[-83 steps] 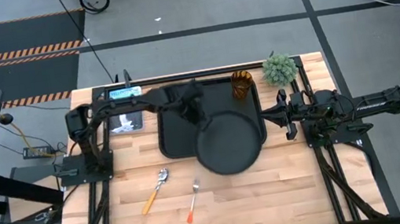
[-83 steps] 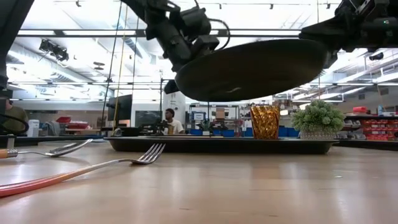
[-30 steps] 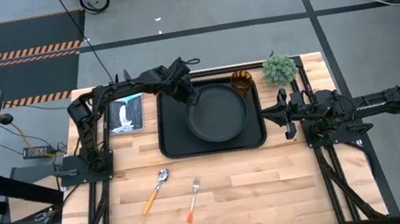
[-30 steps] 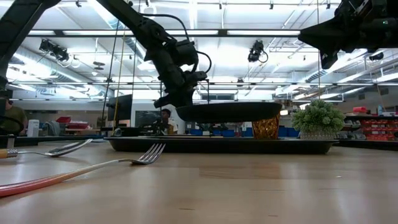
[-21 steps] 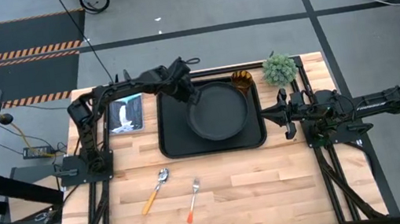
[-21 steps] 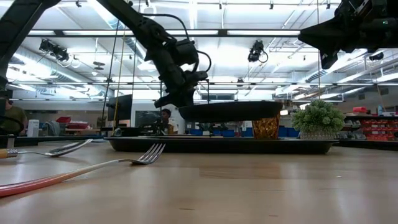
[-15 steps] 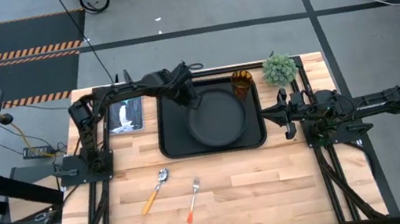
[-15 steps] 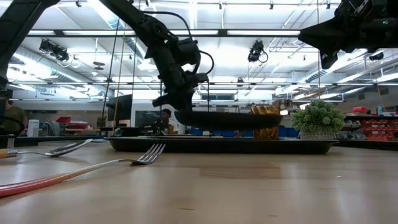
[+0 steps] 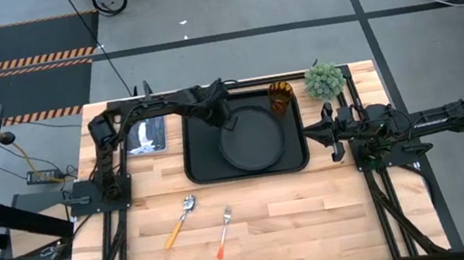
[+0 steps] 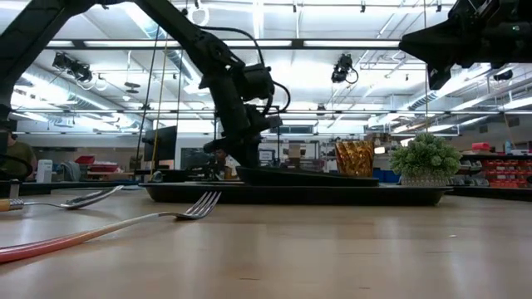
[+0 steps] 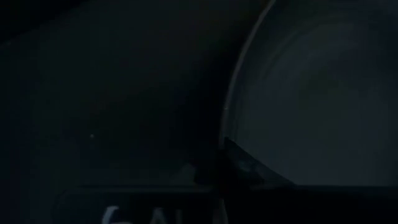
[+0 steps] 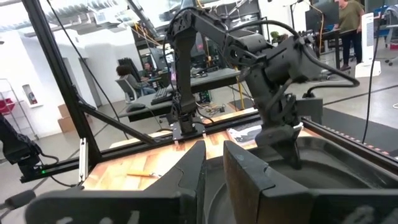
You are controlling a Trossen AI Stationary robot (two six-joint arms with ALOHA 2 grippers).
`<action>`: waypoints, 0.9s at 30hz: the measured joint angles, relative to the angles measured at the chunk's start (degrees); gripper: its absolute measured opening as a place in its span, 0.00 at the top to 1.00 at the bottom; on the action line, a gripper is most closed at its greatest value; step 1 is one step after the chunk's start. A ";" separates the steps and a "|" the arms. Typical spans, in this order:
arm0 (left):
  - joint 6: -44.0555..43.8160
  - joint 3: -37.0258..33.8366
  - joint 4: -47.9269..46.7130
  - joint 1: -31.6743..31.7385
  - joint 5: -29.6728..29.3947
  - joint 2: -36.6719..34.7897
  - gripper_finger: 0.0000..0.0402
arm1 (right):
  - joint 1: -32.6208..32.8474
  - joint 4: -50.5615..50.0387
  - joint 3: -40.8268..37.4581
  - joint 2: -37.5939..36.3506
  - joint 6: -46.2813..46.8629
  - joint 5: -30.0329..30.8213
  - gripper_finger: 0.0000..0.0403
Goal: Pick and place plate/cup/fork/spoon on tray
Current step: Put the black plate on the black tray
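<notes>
The round black plate lies in the black rectangular tray, and shows low over the tray's rim in the low view. My left gripper is shut on the plate's far-left rim. The amber cup stands upright in the tray's far right corner. The spoon and the fork lie flat on the wood near the front. My right gripper hovers at the tray's right edge, its fingers nearly together and empty. My left gripper pinches the plate's rim on its far-left side, one finger over the inside of the rim. The fingers come slanting down from the far left. The plate's right part rests on the tray, and the held side sits slightly higher.
A small green plant stands at the far right, just beyond the cup. A printed card lies left of the tray. The near half of the wooden table holds only the spoon and fork. People sit in the room behind.
My left gripper has gone down toward the tray, still shut on the plate. The plate has sunk from hovering tilted above the tray to lying in it, and the cup behind it now has its lower part hidden in the low view.
</notes>
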 joint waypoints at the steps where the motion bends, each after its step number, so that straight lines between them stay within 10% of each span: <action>1: 0.09 -0.01 0.44 -0.16 -0.15 -0.01 0.97 | 0.00 0.00 0.00 0.00 0.02 0.00 0.84; 16: -1.29 -0.01 2.81 -1.15 4.10 -0.04 0.73 | 0.00 0.17 0.00 0.00 0.19 -0.08 0.84; 27: 19.27 0.01 -9.88 -0.39 7.53 -2.81 0.68 | 0.02 -0.20 0.00 -0.04 0.17 -0.87 0.84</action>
